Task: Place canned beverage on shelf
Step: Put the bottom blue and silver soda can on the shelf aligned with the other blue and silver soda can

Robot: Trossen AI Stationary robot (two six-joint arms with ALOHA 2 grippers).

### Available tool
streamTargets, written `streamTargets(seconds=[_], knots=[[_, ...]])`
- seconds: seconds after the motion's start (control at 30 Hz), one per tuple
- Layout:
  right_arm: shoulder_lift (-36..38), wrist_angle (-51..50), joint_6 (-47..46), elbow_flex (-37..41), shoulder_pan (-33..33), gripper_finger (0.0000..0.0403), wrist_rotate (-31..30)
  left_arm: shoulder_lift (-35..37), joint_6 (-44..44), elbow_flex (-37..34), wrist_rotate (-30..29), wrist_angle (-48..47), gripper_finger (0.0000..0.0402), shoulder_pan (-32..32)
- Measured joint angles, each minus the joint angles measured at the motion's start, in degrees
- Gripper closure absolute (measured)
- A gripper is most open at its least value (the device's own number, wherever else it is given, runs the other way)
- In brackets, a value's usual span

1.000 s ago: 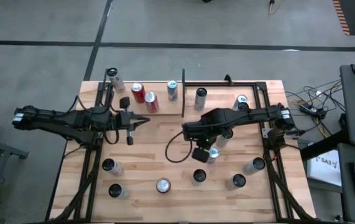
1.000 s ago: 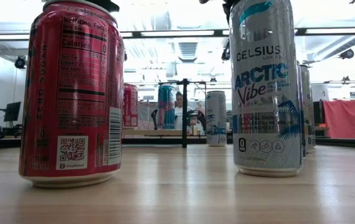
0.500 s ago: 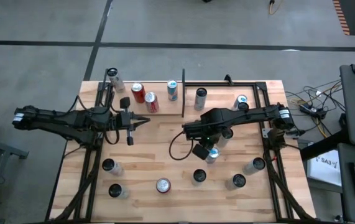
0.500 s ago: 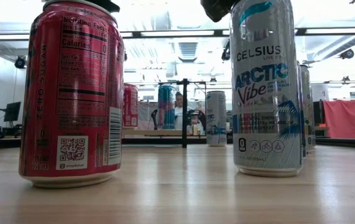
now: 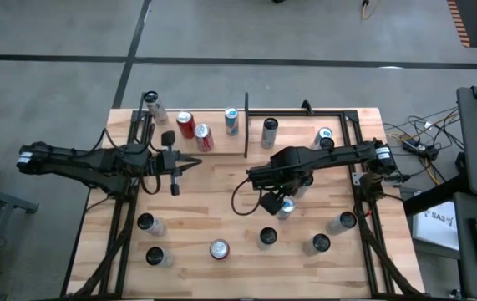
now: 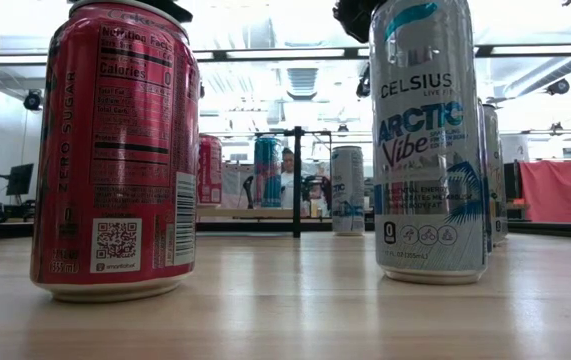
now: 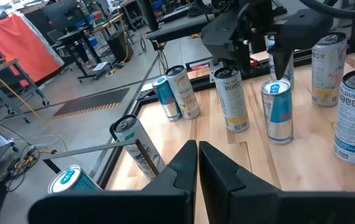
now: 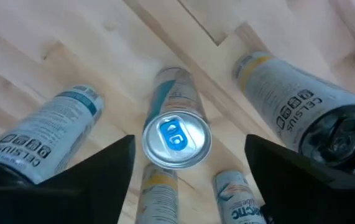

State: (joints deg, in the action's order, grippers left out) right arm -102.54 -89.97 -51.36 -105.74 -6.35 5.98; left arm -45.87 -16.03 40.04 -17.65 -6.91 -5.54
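- Right end effector [image 8: 186, 155] hovers right above an upright blue-tab can [image 8: 176, 142], fingers spread wide either side.
- Left end effector [image 5: 190, 163] sits closed, mid-surface [image 5: 221, 221], empty.

Pale wooden table [image 5: 221, 180] carrying upright drink cans, with the shelf [image 5: 305, 134] at its far side.

Directly below the right gripper's [image 8: 183, 152] spread fingers [image 8: 102, 165] stands a blue-topped can [image 8: 176, 138], flanked by white cans on the planks. Ahead of the left gripper's [image 7: 197, 165] closed fingertips stand more cans, one with a blue top [image 7: 276, 111]. Two red cans [image 5: 195, 130] and a blue-topped one [image 5: 231, 120] stand along the far edge; six dark- or silver-topped cans [image 5: 219, 249] stand toward the near edge. A silver can [image 5: 269, 131] and another can [image 5: 323, 137] sit on the shelf.
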Motion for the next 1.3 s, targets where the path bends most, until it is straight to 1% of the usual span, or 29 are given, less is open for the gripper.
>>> streamTargets(seconds=[0.13, 0.37, 0.47, 0.73, 1.0, 1.1, 1.17, 1.27, 1.3], knots=[[0.00, 0.14, -2.49, 0.87, -0.77, 0.0095, 0.05, 0.00, 0.00, -0.03, 0.00, 0.00, 0.0402, 0.00], [0.00, 1.16, -6.45, 2.03, -3.04, 0.0096, 0.25, 0.00, -0.01, -0.05, 0.00, 0.00, 0.0402, 0.01], [0.00, 3.10, -7.55, 3.10, -3.56, 0.0094, 0.12, 0.00, -0.01, -0.05, 0.00, 0.02, 0.0402, 0.00], [0.00, 5.94, -8.61, 7.93, -3.87, 0.0091, 0.95, 0.00, -0.02, -0.05, 0.00, 0.00, 0.0402, 0.00], [0.01, 14.17, -7.62, 14.10, -3.87, 0.0095, 1.03, 0.00, 0.00, -0.07, 0.00, 0.00, 0.0402, 0.00], [0.00, 13.83, -7.62, 14.63, -3.56, 0.0107, 1.03, 0.00, 0.00, -0.09, 0.00, 0.00, 0.0402, 0.00], [0.07, 13.91, -7.66, 14.48, -3.19, 0.0130, 1.23, 0.00, -0.02, -0.09, 0.00, 0.00, 0.0402, 0.00], [0.09, 13.73, -7.59, 13.81, -2.45, 0.0175, 1.59, 0.00, 0.00, -0.09, 0.01, 0.01, 0.0402, 0.00], [0.09, 13.81, -7.41, 13.43, -2.15, 0.0177, 1.55, 0.00, 0.00, -0.09, 0.01, 0.01, 0.0402, 0.00]])
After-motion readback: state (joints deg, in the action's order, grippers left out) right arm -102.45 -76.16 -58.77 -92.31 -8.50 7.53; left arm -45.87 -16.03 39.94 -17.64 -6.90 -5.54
